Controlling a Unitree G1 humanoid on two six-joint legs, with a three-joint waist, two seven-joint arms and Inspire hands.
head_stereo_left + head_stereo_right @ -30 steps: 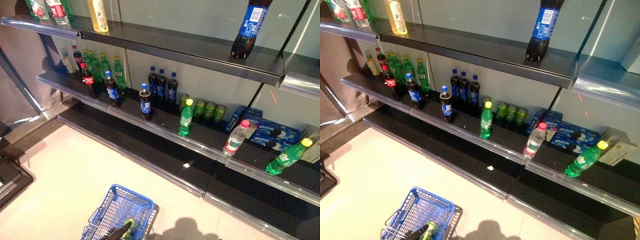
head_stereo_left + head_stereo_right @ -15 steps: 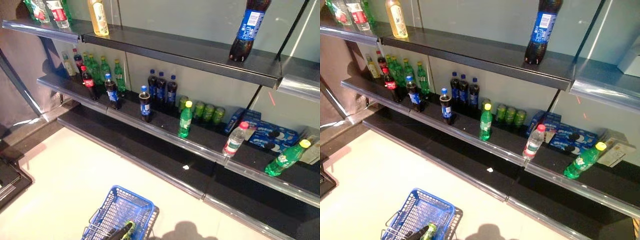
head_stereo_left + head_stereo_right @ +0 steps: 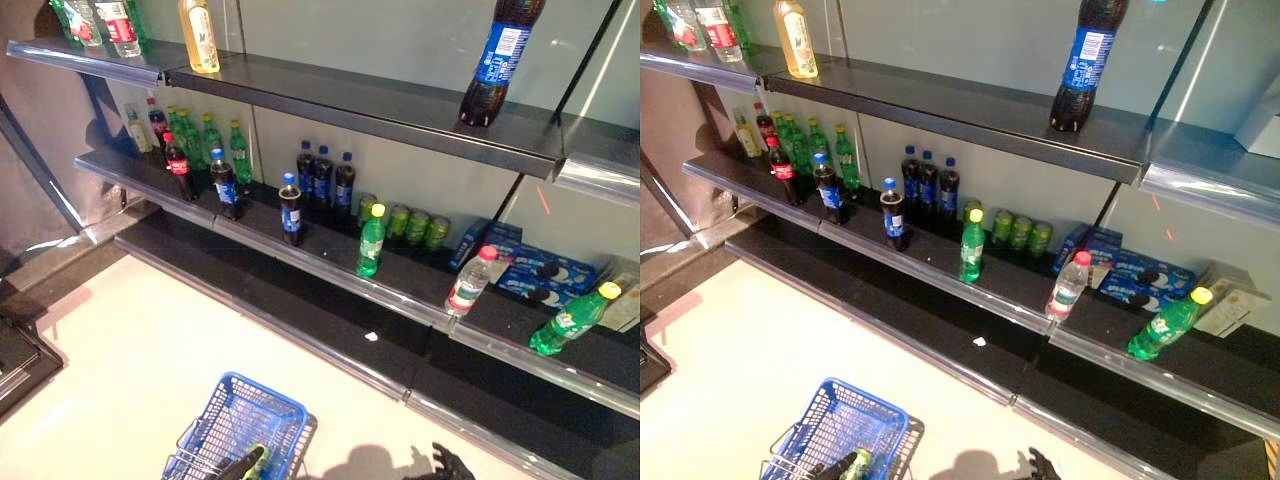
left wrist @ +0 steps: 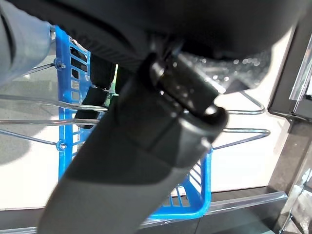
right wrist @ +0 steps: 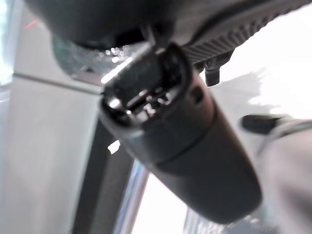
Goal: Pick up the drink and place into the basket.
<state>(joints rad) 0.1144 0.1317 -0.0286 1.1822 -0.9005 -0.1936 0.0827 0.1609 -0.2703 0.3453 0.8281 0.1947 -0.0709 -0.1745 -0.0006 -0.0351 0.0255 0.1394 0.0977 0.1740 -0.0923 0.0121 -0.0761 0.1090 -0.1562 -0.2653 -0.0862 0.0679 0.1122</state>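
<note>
Many drinks stand on the dark shelves: a green bottle with a yellow cap [image 3: 371, 240], a dark cola with a blue label [image 3: 290, 208], a clear water bottle with a red cap [image 3: 470, 280] and a leaning green bottle [image 3: 572, 318]. The blue basket [image 3: 275, 418] is low in front of me, and a green can [image 3: 258, 461] lies inside it. My left hand [image 3: 234, 467] is at the basket's wire handle [image 4: 243, 131], fingers [image 4: 99, 73] curled over it. My right hand [image 3: 446, 463] shows at the bottom edge, fingers spread, holding nothing and well below the shelves.
A large cola bottle [image 3: 495, 60] stands on the top shelf, with more bottles at its far left. Green cans [image 3: 410, 222] and blue biscuit packs [image 3: 540, 270] sit at the back of the middle shelf. Pale floor [image 3: 130, 350] lies between me and the shelves.
My right hand has risen into view at the bottom edge. The camera has shifted slightly; the bottles and the basket keep their places.
</note>
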